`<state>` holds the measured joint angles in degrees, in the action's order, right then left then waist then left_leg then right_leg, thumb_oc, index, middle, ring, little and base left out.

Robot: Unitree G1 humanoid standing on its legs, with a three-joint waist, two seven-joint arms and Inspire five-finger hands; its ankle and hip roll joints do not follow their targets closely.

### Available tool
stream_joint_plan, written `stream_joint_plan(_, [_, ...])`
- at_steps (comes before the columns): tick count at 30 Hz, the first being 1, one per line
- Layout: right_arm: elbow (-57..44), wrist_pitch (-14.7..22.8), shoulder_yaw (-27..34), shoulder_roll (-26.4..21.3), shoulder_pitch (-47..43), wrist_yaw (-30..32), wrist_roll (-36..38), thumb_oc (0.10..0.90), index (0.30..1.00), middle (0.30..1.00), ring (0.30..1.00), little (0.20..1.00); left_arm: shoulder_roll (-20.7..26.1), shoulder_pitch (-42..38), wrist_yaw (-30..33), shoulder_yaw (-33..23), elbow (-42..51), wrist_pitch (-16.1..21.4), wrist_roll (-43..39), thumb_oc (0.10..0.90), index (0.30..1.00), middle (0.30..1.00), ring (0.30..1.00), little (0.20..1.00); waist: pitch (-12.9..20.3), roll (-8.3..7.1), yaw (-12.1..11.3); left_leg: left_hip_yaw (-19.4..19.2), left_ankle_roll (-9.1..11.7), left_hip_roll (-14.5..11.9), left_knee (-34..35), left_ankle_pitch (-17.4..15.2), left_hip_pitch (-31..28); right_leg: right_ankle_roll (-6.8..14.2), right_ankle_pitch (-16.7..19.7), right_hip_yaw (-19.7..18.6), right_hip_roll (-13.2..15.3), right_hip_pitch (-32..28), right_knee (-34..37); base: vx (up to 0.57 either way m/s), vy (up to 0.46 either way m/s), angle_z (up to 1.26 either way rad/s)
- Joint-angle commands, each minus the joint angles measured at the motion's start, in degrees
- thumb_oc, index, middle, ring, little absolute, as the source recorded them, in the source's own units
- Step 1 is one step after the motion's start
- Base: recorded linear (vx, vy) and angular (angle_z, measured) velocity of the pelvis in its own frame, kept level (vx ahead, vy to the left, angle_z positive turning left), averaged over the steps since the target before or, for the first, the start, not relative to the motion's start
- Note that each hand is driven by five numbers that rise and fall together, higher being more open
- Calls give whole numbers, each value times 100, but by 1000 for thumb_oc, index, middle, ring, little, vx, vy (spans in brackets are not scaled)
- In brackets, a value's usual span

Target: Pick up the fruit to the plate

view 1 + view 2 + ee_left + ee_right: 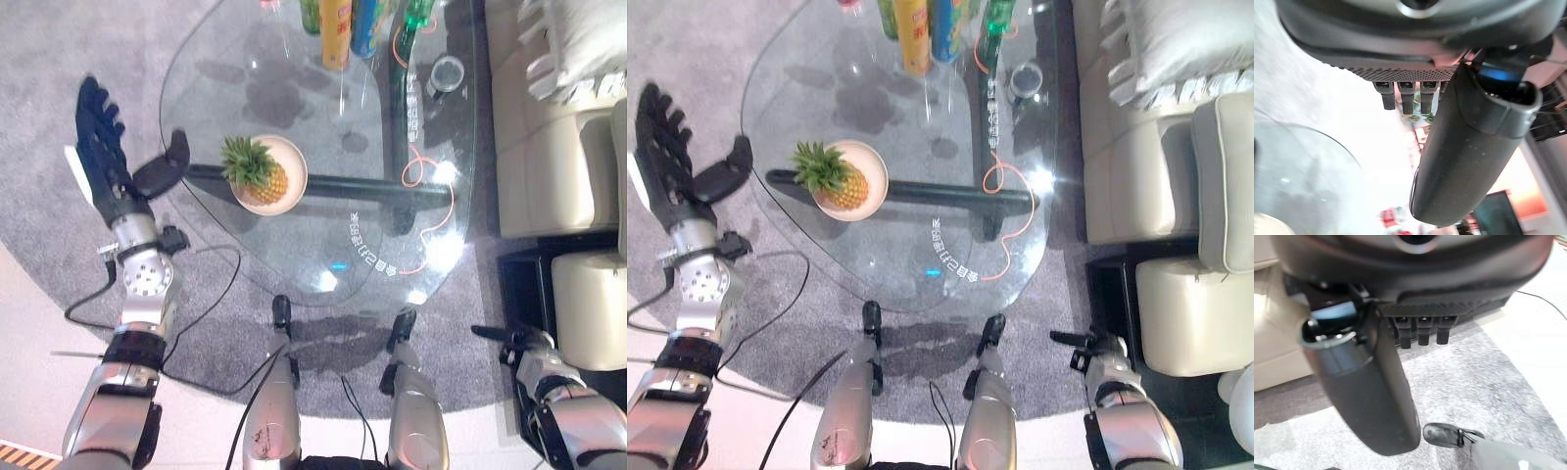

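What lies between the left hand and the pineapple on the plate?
Only bare glass table edge, seen in the left eye view. The open left hand hovers just off the rim; pineapple sits on the plate.

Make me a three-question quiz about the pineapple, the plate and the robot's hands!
1. Where is the pineapple?
A. on the carpet
B. on the plate
C. on the sofa

2. What colour is the plate?
A. cream
B. blue
C. black

3. How is the left hand?
A. curled round the pineapple
B. open, beside the table
C. pressed flat on the plate

Answers:
1. B, the pineapple lies inside the plate's rim on the glass table.
2. A, the plate's rim shows pale cream around the fruit.
3. B, its fingers are straight and spread past the table's edge, apart from the plate, holding nothing.
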<state>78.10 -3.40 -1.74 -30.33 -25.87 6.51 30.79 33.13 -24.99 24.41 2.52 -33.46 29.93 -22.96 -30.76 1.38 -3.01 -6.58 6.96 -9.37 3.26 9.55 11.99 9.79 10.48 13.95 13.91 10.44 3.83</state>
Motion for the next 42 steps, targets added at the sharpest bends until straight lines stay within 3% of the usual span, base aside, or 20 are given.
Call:
stream_joint_plan(1, [65,217,17,-143,869,-47,-550,800,900,900,900,900,115,204,-199,-359,-579,164,6,800,900,900,900,900,1008,-58,22,-96,222,-125,-257,-436,48,210,-575,-88,283,20,-465,158,31,-10])
stream_joint_plan(7, [-45,138,-66,139,1527,-91,-1341,800,900,900,900,900,-186,1180,-915,-595,-1698,-338,-7,800,900,900,900,900,1552,-118,53,-164,180,-133,-173,-464,-602,200,-564,-73,269,-615,-362,163,21,-3])
stream_joint_plan(13, [20,-58,-117,385,1982,-238,-1861,800,900,900,900,900,-468,1811,-2059,-626,-2901,-1247,217,800,900,900,900,900,2089,-101,112,-312,200,-215,62,-458,-1312,225,-544,-2,238,-1241,-186,169,29,0])
stream_joint_plan(21, [197,-244,-336,634,2054,-333,-2407,800,900,900,900,900,-793,2082,-3184,-123,-3745,-1532,638,800,900,900,900,900,2404,-57,195,-393,265,-313,174,-498,-1664,277,-460,122,202,-1659,101,24,7,-1])
stream_joint_plan(24, [186,-339,-418,708,2034,-334,-2545,800,900,900,900,900,-972,2080,-3309,142,-3831,-1682,728,800,900,900,900,900,2453,-42,212,-402,291,-350,174,-492,-1682,279,-466,168,193,-1698,117,0,0,0])
stream_joint_plan(33, [212,-583,-682,913,1969,-423,-2722,800,900,900,900,900,-1277,2030,-3551,523,-4258,-2614,1294,800,900,900,900,900,2606,-62,266,-433,266,-357,174,-565,-1819,265,-509,236,157,-1798,117,0,0,0])
stream_joint_plan(42, [235,-636,-831,1027,1908,-505,-2803,800,900,900,900,900,-1346,1927,-3665,626,-4416,-2880,1359,800,900,900,900,900,2697,-62,292,-447,261,-339,174,-622,-1898,291,-504,250,178,-1836,117,0,0,0])
